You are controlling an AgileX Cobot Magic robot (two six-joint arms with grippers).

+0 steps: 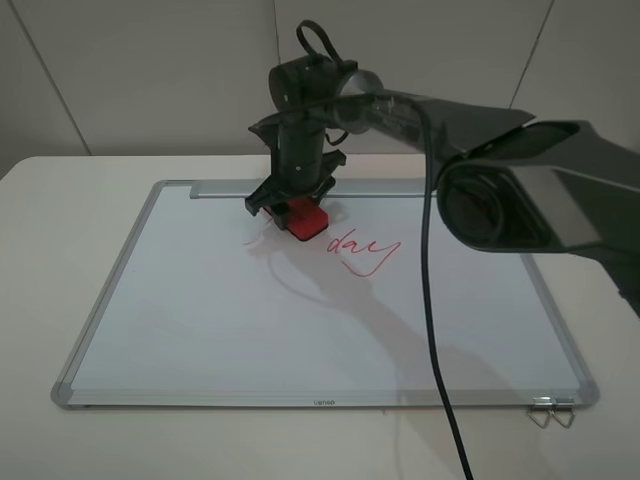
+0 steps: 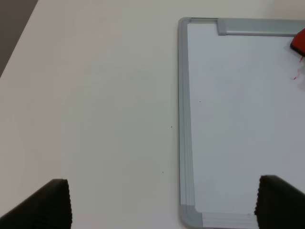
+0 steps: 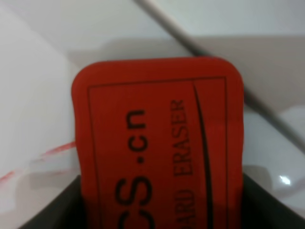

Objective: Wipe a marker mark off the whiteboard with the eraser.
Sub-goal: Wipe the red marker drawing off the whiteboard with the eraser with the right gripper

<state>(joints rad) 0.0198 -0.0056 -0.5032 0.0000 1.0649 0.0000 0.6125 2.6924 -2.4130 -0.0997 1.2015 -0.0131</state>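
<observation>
Pressing eraser [image 1: 308, 217] on whiteboard [image 1: 200, 320] over faint red marker mark [image 1: 262, 238], right gripper [image 1: 296, 212] clamped on it.
Eraser sits near board's far edge, just below silver strip [image 1: 225, 188], left of red word "day" [image 1: 362, 248]; mark leftover shows as thin smear beside eraser's edge in right wrist view [image 3: 59, 149] and as small red squiggle in left wrist view [image 2: 298, 74]. Right fingers [image 3: 57, 205] flank eraser on both sides. Left gripper [image 2: 162, 202] hangs over bare counter [image 2: 95, 95] by board's corner, fingers [image 2: 52, 202] spread wide apart, holding nothing.
</observation>
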